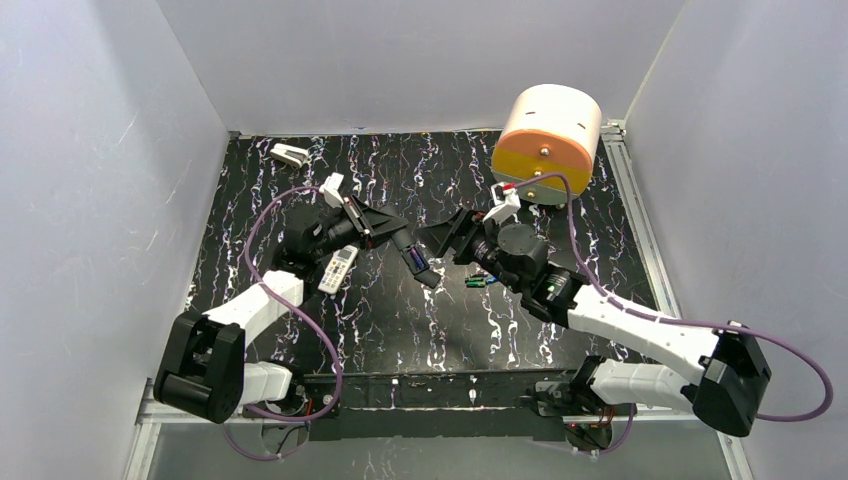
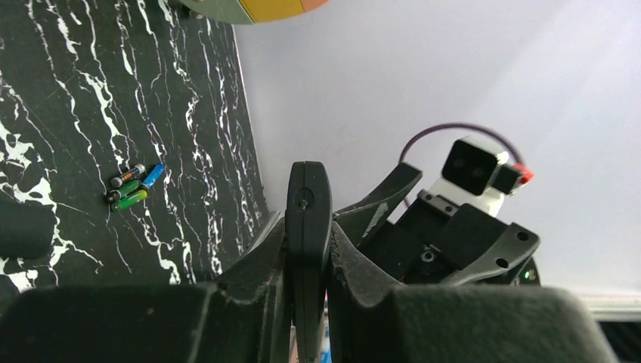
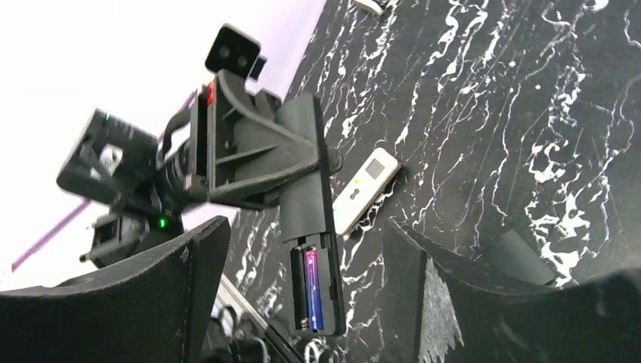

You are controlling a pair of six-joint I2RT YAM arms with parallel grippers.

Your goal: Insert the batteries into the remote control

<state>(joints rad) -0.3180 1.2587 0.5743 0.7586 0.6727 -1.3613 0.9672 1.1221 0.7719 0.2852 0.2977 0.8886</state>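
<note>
Around gripped black remote point(image 3: 306, 204), white remote point(image 1: 338, 270), loose batteries point(image 1: 482, 281), orange drum point(image 1: 548, 140) behind

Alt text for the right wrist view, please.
The left gripper holds a black remote, its open battery bay showing one blue battery. The open right gripper frames it; a white remote lies on the black marbled table behind.

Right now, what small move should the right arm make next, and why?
Probably swing the right end effector, jaws open and empty, down to the loose batteries on the mat. The black remote, clamped in the left end effector, shows one battery and what looks like a free slot.
</note>
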